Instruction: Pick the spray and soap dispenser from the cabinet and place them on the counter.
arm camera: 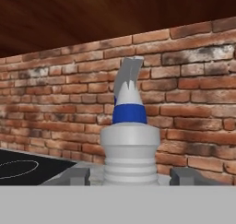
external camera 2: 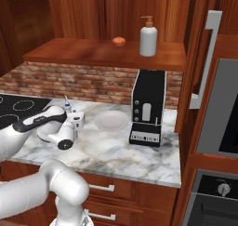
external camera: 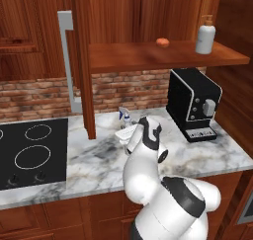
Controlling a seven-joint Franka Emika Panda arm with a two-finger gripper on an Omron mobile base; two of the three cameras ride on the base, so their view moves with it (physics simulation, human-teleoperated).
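1. Grey-white plastic with a blue band is what the hand view is showing: the spray is standing upright between the two dark fingertips, in front of the brick wall.
2. The gripper is sitting low over the counter, just right of the cooktop. The jaws are standing part-way apart with one tip on each side of the bottle's shoulder; I cannot tell whether they are pressing on it or merely flanking it.
3. The spray is appearing at counter level, its base hidden; whether it is resting on the marble cannot be confirmed.
4. The soap dispenser is standing on the shelf of the cabinet, beside a small orange object, above the coffee machine.
5. Handling judgement: the spray is looking light, rigid and smooth, so likely slippery; its tall slim form is making it prone to tipping. The cylindrical body below the shoulder is the sound place to hold, not the trigger nozzle.
6. The dispenser is looking squat and stable; its rounded body, not the pump, is the place to grip.
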